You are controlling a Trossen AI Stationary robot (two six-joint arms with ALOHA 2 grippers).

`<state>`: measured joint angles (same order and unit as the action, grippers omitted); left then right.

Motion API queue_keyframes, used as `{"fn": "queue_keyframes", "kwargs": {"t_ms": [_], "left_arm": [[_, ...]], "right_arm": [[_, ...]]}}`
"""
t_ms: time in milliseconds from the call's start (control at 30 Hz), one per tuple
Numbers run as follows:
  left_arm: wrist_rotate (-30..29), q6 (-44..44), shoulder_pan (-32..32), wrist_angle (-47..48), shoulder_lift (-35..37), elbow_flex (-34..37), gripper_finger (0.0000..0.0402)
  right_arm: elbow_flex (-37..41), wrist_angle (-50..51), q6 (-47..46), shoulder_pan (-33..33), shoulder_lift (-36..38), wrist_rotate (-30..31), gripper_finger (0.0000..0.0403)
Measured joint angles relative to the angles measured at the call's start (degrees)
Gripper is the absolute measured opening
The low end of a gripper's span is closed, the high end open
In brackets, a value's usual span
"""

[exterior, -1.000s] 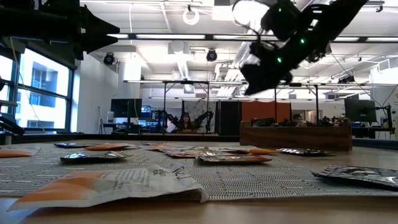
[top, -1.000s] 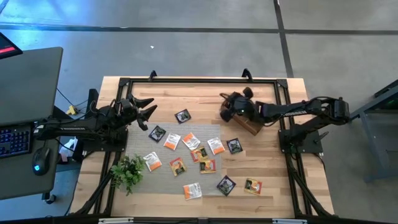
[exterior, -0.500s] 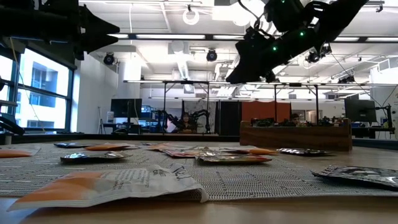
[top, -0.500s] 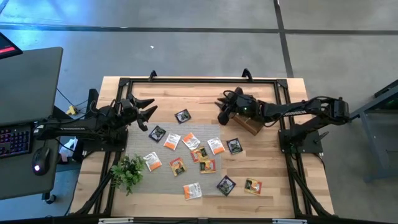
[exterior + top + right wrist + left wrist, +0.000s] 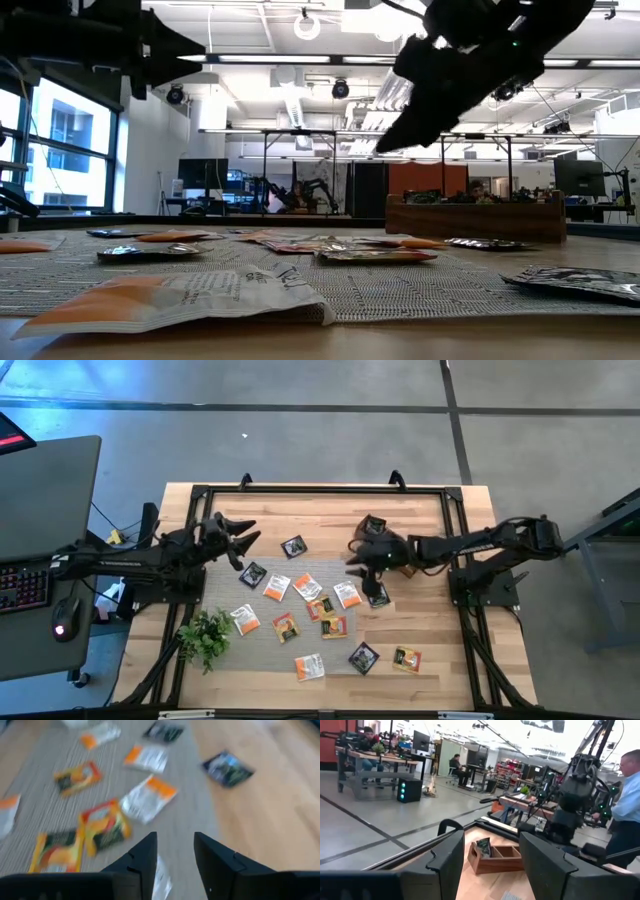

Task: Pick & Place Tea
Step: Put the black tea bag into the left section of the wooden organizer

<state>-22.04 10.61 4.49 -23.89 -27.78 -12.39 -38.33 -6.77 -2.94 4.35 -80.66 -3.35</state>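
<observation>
Grey woven mat (image 5: 300, 615) lies mid-table, and most of the tea sachets (image 5: 307, 586) are scattered flat across it, orange-and-white ones mixed with black ones. A few sit off the mat on bare wood: a black one (image 5: 293, 546) at the far side, and another pair (image 5: 406, 659) near the front right. One dark sachet (image 5: 483, 847) stands in the wooden box (image 5: 400, 562) by my right arm.

My right gripper (image 5: 357, 560) hangs above the mat's right part, just beside the box, fingers (image 5: 140, 857) parted with a clear gap between them and nothing in it; under it I see sachets (image 5: 148, 797) on the weave. My left gripper (image 5: 243, 541) hovers over the table's left side, off the mat's far-left corner, fingers (image 5: 448, 860) about half open and empty. A green plant sprig (image 5: 205, 635) sits at the front left.
</observation>
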Motion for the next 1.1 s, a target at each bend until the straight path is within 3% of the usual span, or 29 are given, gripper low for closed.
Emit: {"fn": "queue_keyframes", "kwargs": {"t_ms": [367, 500, 667, 867, 1100], "left_arm": [[0.0, 0.2, 0.0, -0.1, -3.6, -1.0, 0.0188], [0.0, 0.2, 0.0, -0.1, -3.6, -1.1, 0.0188], [0.0, 0.1, 0.0, -0.1, -3.6, -1.1, 0.0188], [0.0, -0.3, 0.0, 0.0, -3.6, -1.1, 0.0188], [-0.2, -0.3, 0.0, 0.0, -3.6, -1.1, 0.0188]], "right_arm": [[0.0, 25.2, 2.1, -5.7, 0.0, -0.3, 0.0206], [0.0, 29.9, 3.4, -6.0, 0.0, 0.1, 0.0219], [0.0, 30.3, 5.9, -7.0, 0.0, -0.8, 0.0218], [0.0, 26.9, 21.8, -9.0, 0.0, 3.0, 0.0219], [0.0, 25.2, 33.3, -9.3, -3.5, -0.7, 0.0221]]}}
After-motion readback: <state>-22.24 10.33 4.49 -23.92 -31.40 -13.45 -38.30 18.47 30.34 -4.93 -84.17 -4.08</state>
